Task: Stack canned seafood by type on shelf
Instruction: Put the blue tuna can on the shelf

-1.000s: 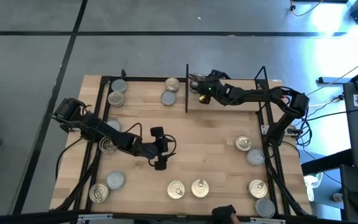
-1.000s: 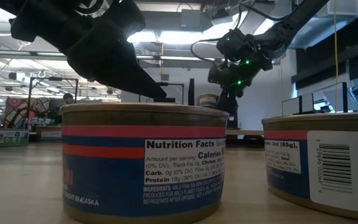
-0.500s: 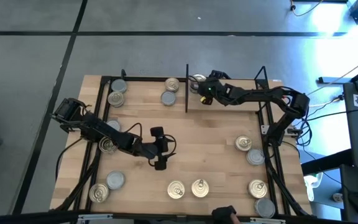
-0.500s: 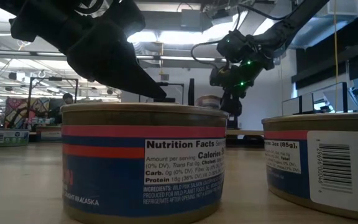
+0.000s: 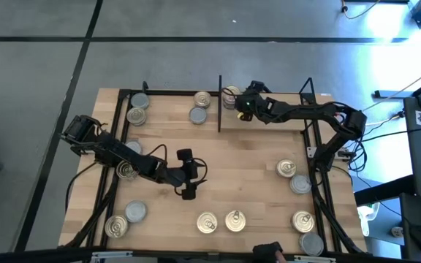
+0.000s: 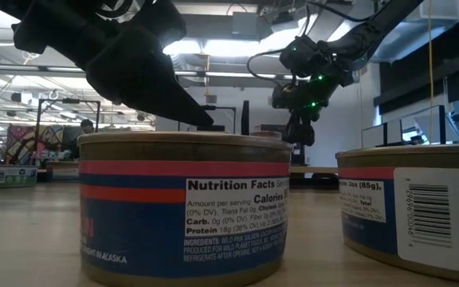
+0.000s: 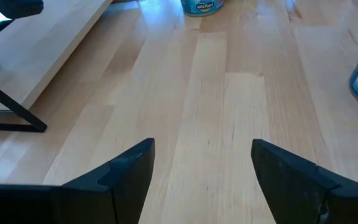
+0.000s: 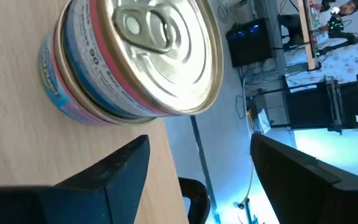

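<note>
My right gripper (image 5: pixel 237 103) (image 8: pixel 197 168) is open at the shelf's (image 5: pixel 168 109) right bay, just right of the black divider (image 5: pixel 219 102). Its fingers stand apart, empty, above and beside a gold-lidded tin (image 8: pixel 135 56) (image 5: pixel 230 94), which rests upright on its base on the wood. My left gripper (image 5: pixel 187 177) (image 7: pixel 204 168) is open and empty above the bare middle of the table. Several more tins, some gold-lidded and some grey-lidded, stand in the left bay (image 5: pixel 198 115) and on the tabletop (image 5: pixel 286 169).
Tins stand along the near edge (image 5: pixel 207 223) and at the right (image 5: pixel 300 184). Two stand at the near left (image 5: pixel 136 212). One (image 5: pixel 126 169) lies under my left arm. Two tins (image 6: pixel 182 207) fill the low view's foreground. Black bars (image 5: pixel 320 183) edge the table's sides.
My right gripper has drawn back a little toward the table's right edge, away from the gold-lidded tin, which stays where it was beside the divider.
</note>
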### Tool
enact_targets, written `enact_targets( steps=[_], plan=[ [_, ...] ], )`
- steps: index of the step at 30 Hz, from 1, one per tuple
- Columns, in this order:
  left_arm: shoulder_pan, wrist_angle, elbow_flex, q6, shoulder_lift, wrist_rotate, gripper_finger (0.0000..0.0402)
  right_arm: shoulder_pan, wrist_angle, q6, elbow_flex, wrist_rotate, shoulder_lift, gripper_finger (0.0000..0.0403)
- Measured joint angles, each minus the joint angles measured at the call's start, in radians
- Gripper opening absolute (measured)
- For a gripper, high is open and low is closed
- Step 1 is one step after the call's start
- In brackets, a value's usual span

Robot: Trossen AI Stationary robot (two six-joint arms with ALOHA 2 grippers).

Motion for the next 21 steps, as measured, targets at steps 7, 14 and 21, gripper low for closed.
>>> enact_targets(
  steps=[7,14,21],
  plan=[
    [0.0,0.0,0.0,-0.004,0.0,0.0,0.0265,0.098,-0.124,0.028,0.0,0.023,-0.115,0.028],
    [0.0,0.0,0.0,-0.005,0.0,0.0,0.0265,0.315,-0.399,0.254,0.0,-0.015,-0.29,0.028],
    [0.0,0.0,0.0,-0.001,0.0,0.0,0.0265,0.522,-0.585,0.539,0.0,-0.221,-0.373,0.028]
  ],
)
